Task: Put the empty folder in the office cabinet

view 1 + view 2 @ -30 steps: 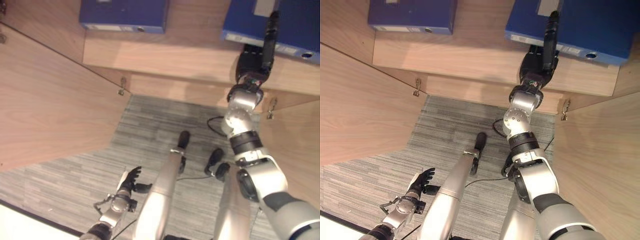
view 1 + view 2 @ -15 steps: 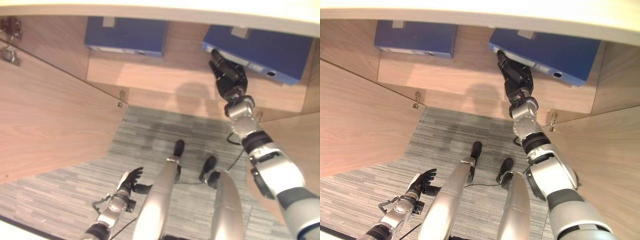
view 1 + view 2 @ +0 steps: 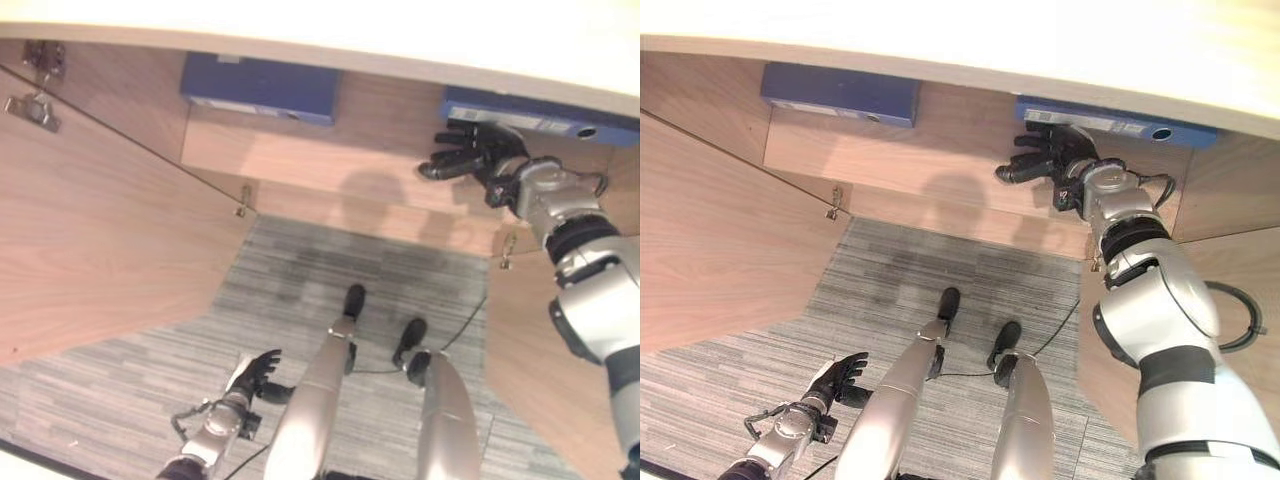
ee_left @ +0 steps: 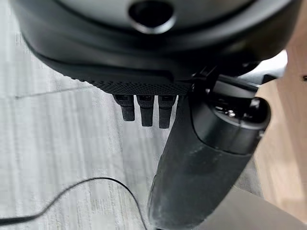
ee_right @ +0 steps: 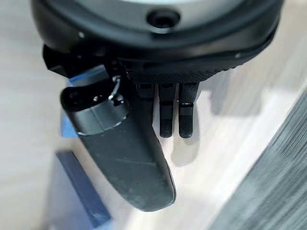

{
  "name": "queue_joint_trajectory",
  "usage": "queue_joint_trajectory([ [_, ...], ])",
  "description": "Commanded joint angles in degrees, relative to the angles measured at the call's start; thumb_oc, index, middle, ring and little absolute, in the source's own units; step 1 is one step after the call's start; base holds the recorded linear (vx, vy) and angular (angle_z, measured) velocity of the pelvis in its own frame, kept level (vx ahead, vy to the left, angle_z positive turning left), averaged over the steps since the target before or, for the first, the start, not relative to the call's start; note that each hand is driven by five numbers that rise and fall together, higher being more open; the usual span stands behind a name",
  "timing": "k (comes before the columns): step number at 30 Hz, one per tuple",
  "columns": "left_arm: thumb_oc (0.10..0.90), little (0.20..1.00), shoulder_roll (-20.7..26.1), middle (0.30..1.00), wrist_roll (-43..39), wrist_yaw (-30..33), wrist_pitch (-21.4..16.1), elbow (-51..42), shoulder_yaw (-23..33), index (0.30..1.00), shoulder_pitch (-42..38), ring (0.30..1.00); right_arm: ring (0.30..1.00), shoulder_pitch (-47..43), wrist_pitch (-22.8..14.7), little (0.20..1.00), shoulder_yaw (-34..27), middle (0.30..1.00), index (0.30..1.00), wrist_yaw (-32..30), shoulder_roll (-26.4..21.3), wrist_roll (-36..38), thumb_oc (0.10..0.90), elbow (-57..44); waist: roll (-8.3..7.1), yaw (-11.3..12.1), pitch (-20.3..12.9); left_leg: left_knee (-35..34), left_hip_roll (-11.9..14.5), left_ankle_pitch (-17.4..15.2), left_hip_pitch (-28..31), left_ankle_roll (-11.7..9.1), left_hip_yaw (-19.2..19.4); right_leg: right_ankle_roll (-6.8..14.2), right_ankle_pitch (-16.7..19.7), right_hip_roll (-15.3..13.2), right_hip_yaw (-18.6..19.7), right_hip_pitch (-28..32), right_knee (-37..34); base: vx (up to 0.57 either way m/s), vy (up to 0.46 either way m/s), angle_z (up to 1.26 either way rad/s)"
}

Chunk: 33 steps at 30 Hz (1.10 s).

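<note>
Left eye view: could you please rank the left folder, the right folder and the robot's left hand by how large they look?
1. Left folder
2. Right folder, partly behind the right hand
3. Left hand

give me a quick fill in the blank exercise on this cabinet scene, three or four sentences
1. The right robot hand hovers over the cabinet shelf with its fingers ____ and holding nothing.
2. The folder on the right lies on the shelf, and its colour is ____.
3. The number of blue folders lying on the shelf, counting the left folder, is ____.
4. The left robot hand hangs low over the grey ____.

Missing words: open; blue; two; carpet
</note>
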Motion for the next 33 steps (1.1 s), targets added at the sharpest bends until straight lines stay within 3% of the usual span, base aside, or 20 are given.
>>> queue_joint_trajectory([
  [1, 0.8, 0.9, 3.4, 0.9, -1.6, -0.6, -0.6, 0.0, 0.5, 0.9, 4.4, 0.9, 0.9, 0.6, 1.2, 0.9, 5.7, 0.9, 0.9, -0.7, -7.2, -9.4, 0.8, 2.6, -0.32, 0.9, -0.7, 4.1, 1.3, -7.4, 1.1, -0.1, 0.9, 3.2, 6.1, 0.2, -0.4, 2.4, -6.9, 0.0, 0.0, 0.0],
  [5, 0.8, 0.9, 4.3, 0.9, -1.3, -1.2, -0.7, -3.2, 0.7, 0.9, 5.0, 0.9, 0.9, -1.5, -0.4, 0.9, 11.6, 0.9, 0.9, -1.1, -10.5, -24.8, 0.8, 3.6, -0.76, 0.4, -0.7, 3.2, 1.5, -7.1, 1.1, -0.2, 0.9, 3.4, 6.6, 0.3, -0.7, 2.5, -8.0, 0.0, 0.0, 0.0],
  [8, 0.8, 0.9, 5.0, 0.9, -1.0, -1.3, -0.4, -6.1, 1.8, 0.9, 5.6, 0.9, 0.9, -2.5, -1.1, 0.9, 14.7, 0.9, 0.9, -0.8, -12.1, -31.1, 0.8, 1.6, -1.0, 0.2, -0.7, 2.7, 1.6, -6.9, 1.5, -0.2, 0.7, 3.4, 6.8, 0.3, -0.8, 3.0, -8.7, 0.0, 0.0, 0.0],
  [15, 0.8, 0.9, 4.9, 0.9, -0.4, -2.4, -0.2, -7.6, 3.3, 0.9, 5.5, 0.9, 0.9, 1.0, -1.1, 0.9, 17.1, 0.9, 0.9, 3.9, -11.8, -32.4, 0.8, -4.3, -1.52, 0.2, -0.7, 0.8, 1.7, -6.2, 3.6, -0.4, 0.7, 3.7, 7.6, 0.4, -1.2, 4.9, -10.5, -0.01, -0.003, 0.02],
  [20, 0.8, 0.9, 2.9, 0.9, -2.4, -4.4, -0.2, -6.5, 3.1, 0.9, 4.5, 0.9, 0.9, 8.0, -1.2, 0.9, 18.8, 0.9, 0.9, 8.5, -7.6, -36.4, 0.8, -9.5, -2.1, 0.3, -0.7, -5.1, 2.0, -4.3, 11.6, -0.8, 0.6, 4.5, 9.5, 1.2, -1.4, 12.2, -16.3, 0.0, 0.0, 0.0],
  [21, 0.8, 0.9, 2.4, 0.9, -3.0, -5.2, 0.0, -5.5, 2.6, 0.9, 4.1, 0.9, 0.9, 9.2, -1.6, 0.9, 19.0, 0.9, 0.9, 9.0, -7.0, -37.1, 0.8, -10.1, -2.27, 0.1, -1.3, -6.4, 2.1, -2.6, 12.4, -0.6, 0.7, 4.2, 10.9, 1.3, -1.9, 13.3, -17.9, 0.0, 0.014, -0.06],
  [29, 0.8, 0.9, -1.2, 0.9, -4.6, -6.5, 1.3, 5.3, 1.5, 0.9, 2.2, 0.9, 0.9, 18.7, -3.2, 0.9, 16.5, 0.9, 0.9, 9.9, -2.1, -45.3, 0.8, -9.4, -3.35, -1.4, -6.5, -15.0, 3.8, 0.6, 22.0, -1.9, -0.2, 4.5, 12.1, 3.7, -2.9, 23.9, -27.1, 0.06, -0.049, -0.04],
  [33, 0.8, 0.9, -1.8, 0.9, -3.9, -6.7, 1.7, 6.7, 1.5, 0.9, 2.3, 0.9, 0.9, 20.2, -3.2, 0.9, 15.6, 0.9, 0.9, 10.0, -1.2, -45.7, 0.8, -9.1, -3.72, -1.7, -8.2, -17.1, 4.3, 1.8, 23.4, -2.5, -0.4, 4.4, 12.6, 4.7, -3.1, 25.8, -29.9, 0.02, -0.068, 0.03],
])
